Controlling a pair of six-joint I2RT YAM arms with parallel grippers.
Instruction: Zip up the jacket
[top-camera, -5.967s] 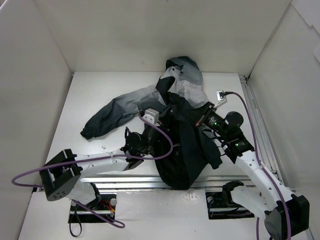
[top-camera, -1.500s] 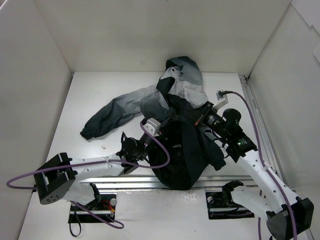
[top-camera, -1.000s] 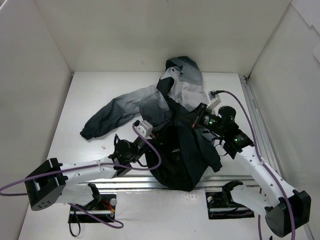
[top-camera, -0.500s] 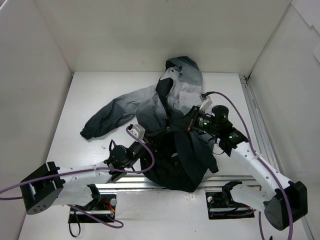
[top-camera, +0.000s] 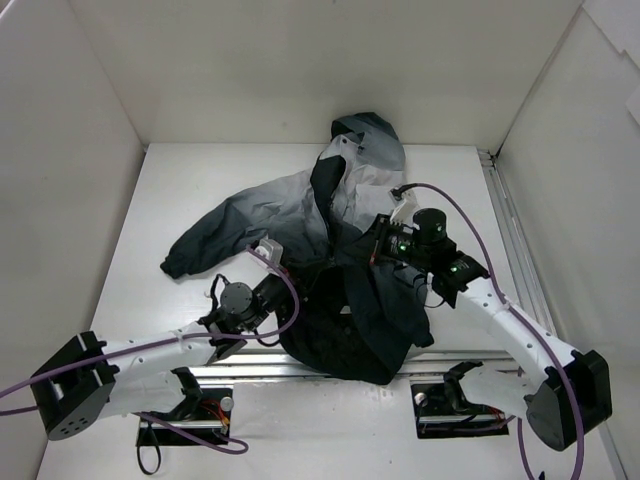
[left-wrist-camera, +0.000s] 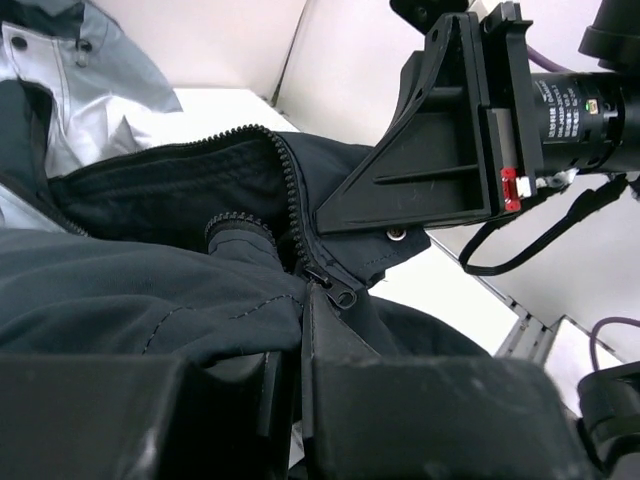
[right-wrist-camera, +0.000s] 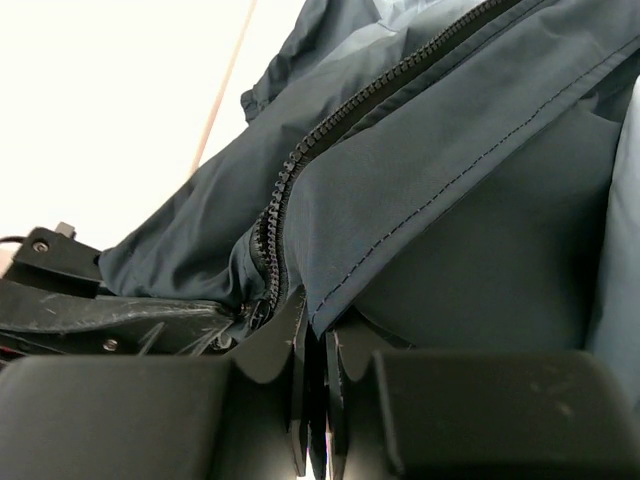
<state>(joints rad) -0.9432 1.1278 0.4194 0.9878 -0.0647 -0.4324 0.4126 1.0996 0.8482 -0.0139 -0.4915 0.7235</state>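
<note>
The jacket lies on the table, hood at the back, one sleeve out to the left, dark hem bunched at the near edge. Its dark zipper is partly open. My left gripper is shut on dark fabric right below the zipper slider; in its wrist view the gripper pinches cloth. My right gripper is shut on the dark front edge beside the zipper teeth, as its wrist view shows. The two grippers are close together over the jacket's lower front.
White walls enclose the table on three sides. A metal rail runs along the right edge. Purple cables loop from both wrists. The right gripper's body fills the upper right of the left wrist view.
Both arms have shifted left, still gripping cloth. The left gripper drew back toward the near left, the right one moved in over the front. The jacket's light upper part has spread wider.
</note>
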